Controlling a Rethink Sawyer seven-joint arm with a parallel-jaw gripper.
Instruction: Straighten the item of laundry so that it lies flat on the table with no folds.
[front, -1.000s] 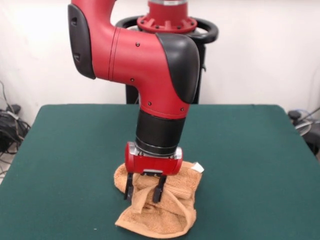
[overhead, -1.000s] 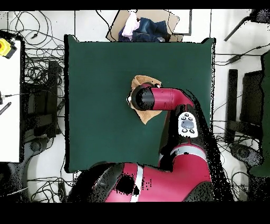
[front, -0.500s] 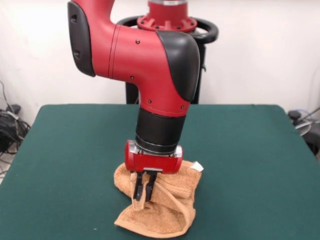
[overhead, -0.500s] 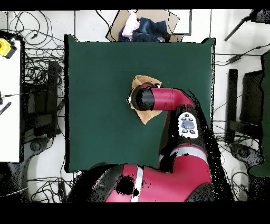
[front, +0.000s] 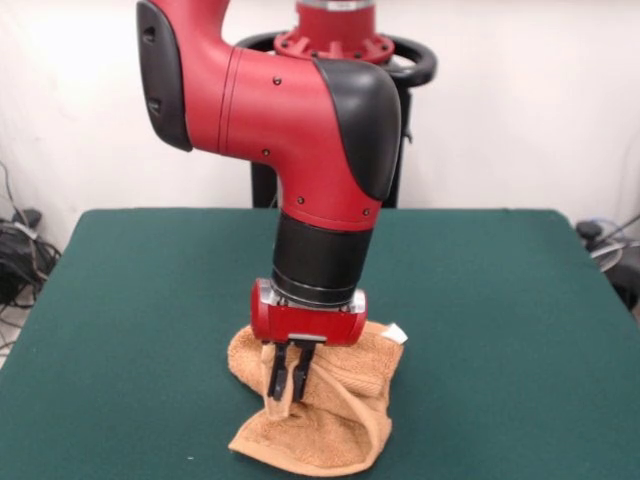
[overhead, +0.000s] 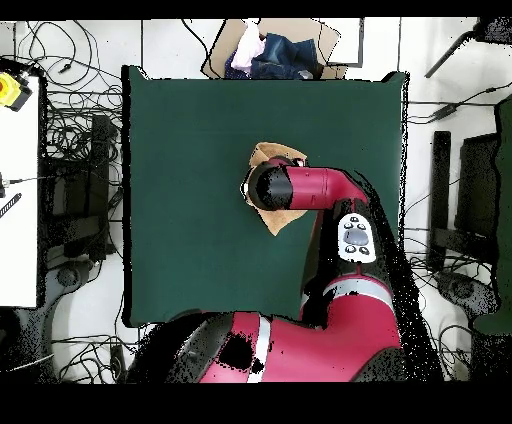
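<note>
The item of laundry is an orange-tan terry towel lying crumpled and folded on the green table, near its front edge in the front view. A small white tag sticks out at its right corner. My gripper stands straight down over the towel's left part, shut on a raised fold of the cloth. In the overhead view the arm's wrist hides most of the towel, and only its edges peek out around the wrist; the gripper itself is hidden there.
A cardboard box with dark and pale clothes sits just past the table's top edge in the overhead view. Cables and equipment lie on the floor around the table. A white side table stands at the left.
One second ago the fingers were spread open over the towel; they closed on a fold and have stayed shut. The arm has hardly moved since.
</note>
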